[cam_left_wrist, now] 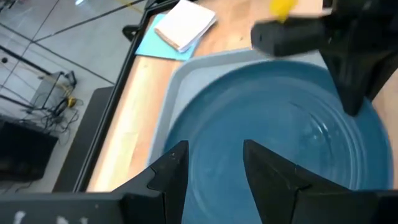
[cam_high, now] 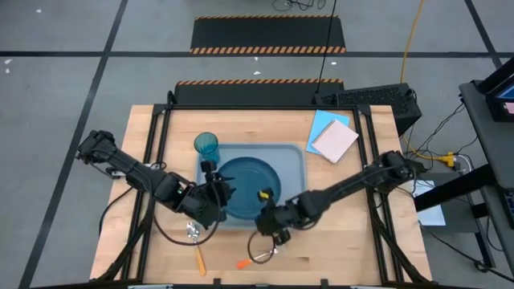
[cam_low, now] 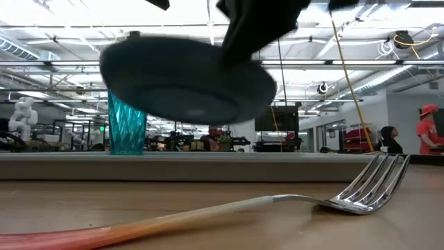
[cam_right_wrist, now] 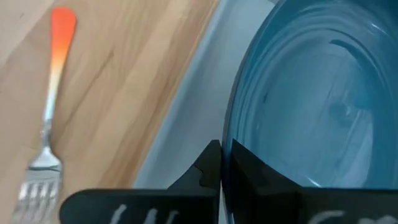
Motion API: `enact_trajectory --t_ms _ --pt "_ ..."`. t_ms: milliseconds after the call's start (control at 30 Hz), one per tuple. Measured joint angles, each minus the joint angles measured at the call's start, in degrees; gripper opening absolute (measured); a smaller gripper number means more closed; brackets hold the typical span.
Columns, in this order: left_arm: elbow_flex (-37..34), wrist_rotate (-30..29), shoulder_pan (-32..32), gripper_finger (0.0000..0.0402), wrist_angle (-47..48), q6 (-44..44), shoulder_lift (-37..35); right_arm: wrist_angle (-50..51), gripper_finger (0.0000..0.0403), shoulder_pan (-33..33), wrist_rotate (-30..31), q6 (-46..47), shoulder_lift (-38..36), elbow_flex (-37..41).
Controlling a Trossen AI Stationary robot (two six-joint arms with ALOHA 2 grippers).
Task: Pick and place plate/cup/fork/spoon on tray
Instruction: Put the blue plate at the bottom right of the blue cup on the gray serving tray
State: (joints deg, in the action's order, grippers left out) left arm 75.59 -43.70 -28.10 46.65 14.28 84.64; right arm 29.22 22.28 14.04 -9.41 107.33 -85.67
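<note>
Behind your wooden table the workshop floor runs off under bright ceiling lights, with people standing far back. Your right gripper [cam_right_wrist: 219,163] is clenched on the near rim of the plate [cam_high: 250,189], one finger above the rim and one below, and from table height you can see the plate held clear of the surface, tilted a little. It hangs over the tray [cam_high: 293,154], which serves as your landmark.

Your left gripper [cam_left_wrist: 211,163] hovers at the plate's left edge, over the tray's left side, fingers parted and holding nothing.

As for progress: the plate looks nearly placed but not yet let go, judging by the gap beneath it. The cup [cam_high: 206,146] stands upright at the tray's far left corner; whether it sits inside the rim or just outside, you cannot tell from above. The spoon [cam_high: 193,235] lies on the bare wood off the tray's near left corner, the fork [cam_right_wrist: 48,118] off the near edge beside your right arm. So both pieces of cutlery are left, perhaps the cup too.

Room is tight: the plate fills most of the tray's width, so watch the raised rim on the near side as you lower. Beyond the tray's far right corner a notepad [cam_high: 334,140] rests on a blue sheet [cam_high: 320,126], well apart from your path.
</note>
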Motion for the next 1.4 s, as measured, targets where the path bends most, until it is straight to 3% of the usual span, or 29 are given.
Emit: enact_trajectory --t_ms 400,1033,1400 --pt "0.0 0.0 2.85 0.0157 -0.09 0.84 0.0 -12.16 0.0 -4.79 -6.76 -0.75 0.0 10.81" --pt "-0.02 0.33 3.0 0.0157 -0.21 1.33 0.04 -22.35 0.0031 -5.07 -6.82 -2.17 0.0 17.29" --pt "-0.02 1.67 3.0 0.0157 -0.56 6.22 0.04 -23.94 0.0079 -3.81 -6.64 6.07 -1.09 18.13"
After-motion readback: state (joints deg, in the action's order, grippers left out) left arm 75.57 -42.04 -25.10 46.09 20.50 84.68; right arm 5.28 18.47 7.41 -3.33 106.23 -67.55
